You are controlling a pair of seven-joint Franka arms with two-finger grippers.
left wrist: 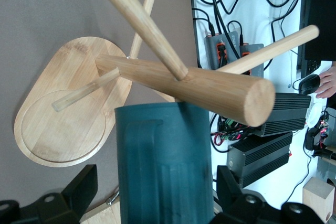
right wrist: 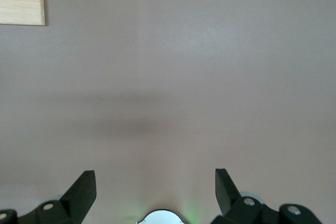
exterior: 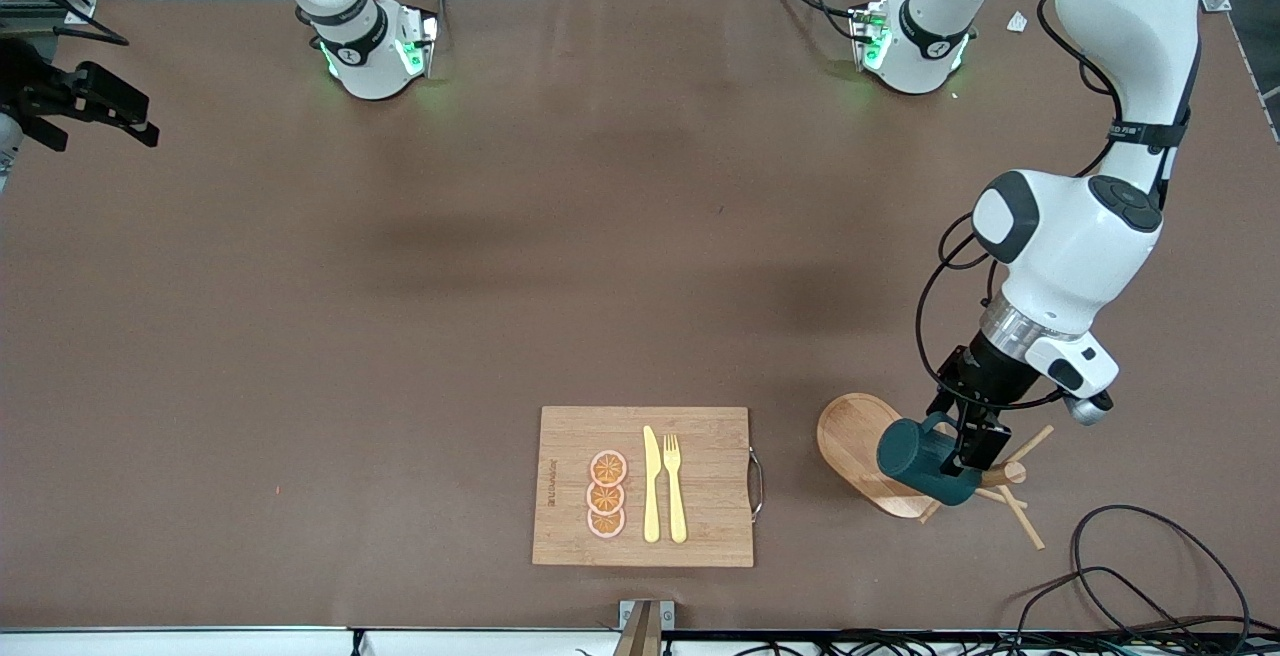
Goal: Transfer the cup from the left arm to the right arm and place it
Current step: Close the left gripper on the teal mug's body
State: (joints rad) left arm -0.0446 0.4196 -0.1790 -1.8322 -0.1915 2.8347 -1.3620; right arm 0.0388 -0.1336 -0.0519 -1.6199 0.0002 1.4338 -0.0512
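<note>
A: Left gripper (exterior: 968, 449) jaws?
B: Spread abt a mug's width, around the dark teal-green ribbed cup (exterior: 925, 461), not yet gripping it. Cup tipped on its side, hanging on a wooden mug rack w/ oval light-wood base, thick post (left wrist: 184, 85) and thin pegs, toward the left arm's end of the brown worktop (exterior: 400, 336). Post's round end just above the cup wall in the left wrist view; touching or not, can't tell.
A: Right gripper (right wrist: 156, 190)?
B: Parked up, over bare worktop near the right arm's end. Jaws spread wide, holding nothing.
A: Counts?
B: 1 cup. 1 rack: 1 post, 4 pegs visible. 1 rectangular bamboo cutting board (exterior: 645, 486) w/ metal handle, nearer the front camera than both bases, beside the rack. On it: 3 orange slices (exterior: 607, 494) in an overlapping column, 1 yellow knife (exterior: 651, 484), 1 yellow fork (exterior: 675, 487), side by side, apart from the slices.
</note>
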